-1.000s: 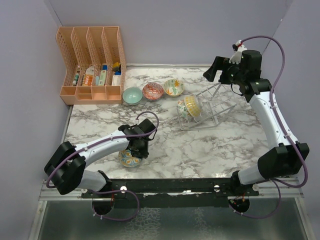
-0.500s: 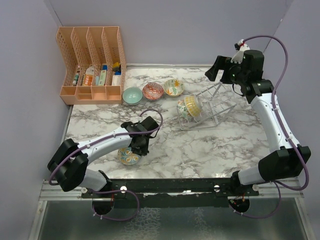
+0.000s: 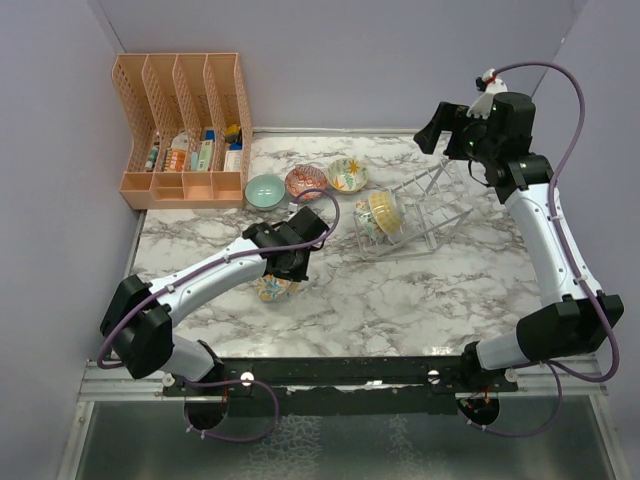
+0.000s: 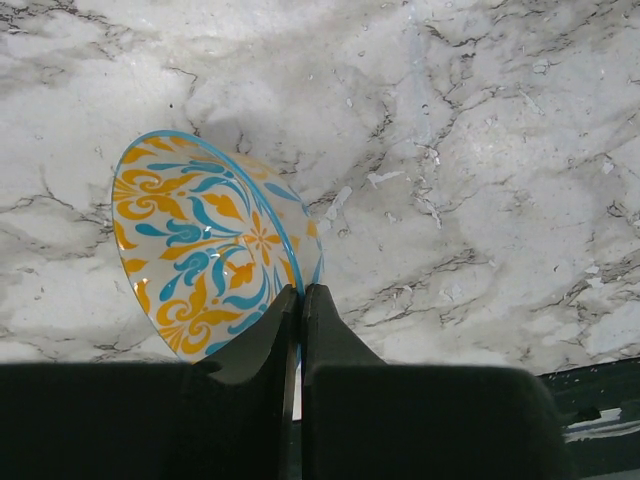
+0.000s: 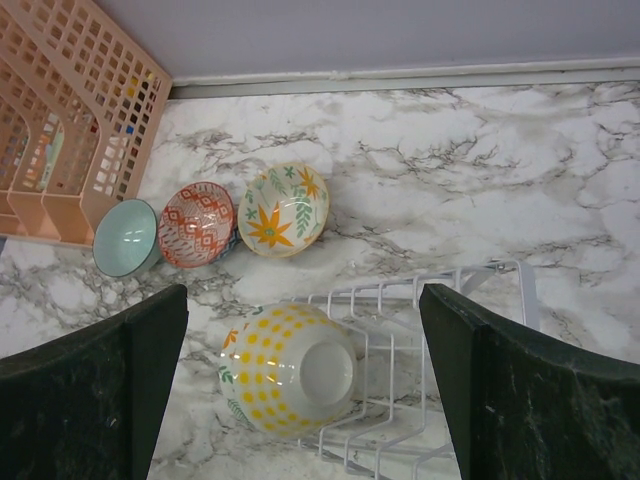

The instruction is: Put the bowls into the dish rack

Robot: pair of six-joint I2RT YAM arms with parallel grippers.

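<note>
My left gripper (image 3: pixel 287 268) (image 4: pixel 300 291) is shut on the rim of a bowl with a yellow-and-blue pattern (image 3: pixel 271 290) (image 4: pixel 213 243), which hangs tilted just over the marble. The wire dish rack (image 3: pixel 428 212) (image 5: pixel 497 268) holds a yellow-dotted bowl (image 3: pixel 385 212) (image 5: pixel 290 370) on edge, with a second bowl (image 3: pixel 364 219) close behind it. Three more bowls stand in a row on the table: pale teal (image 3: pixel 265 190) (image 5: pixel 125 237), red-patterned (image 3: pixel 306 182) (image 5: pixel 196 224) and orange-flowered (image 3: pixel 347 174) (image 5: pixel 283 209). My right gripper (image 3: pixel 438 127) (image 5: pixel 300 295) hovers open, high above the rack, holding nothing.
An orange slotted organizer (image 3: pixel 185 120) (image 5: pixel 70 120) with small items in it stands at the back left, beside the teal bowl. Lilac walls close in the table at the back and both sides. The arm bases sit on a black rail (image 3: pixel 340 372) at the near edge.
My left gripper has closed on the patterned bowl's rim and carried it from near the front edge away and to the right, tilting it. The right arm rose slightly.
</note>
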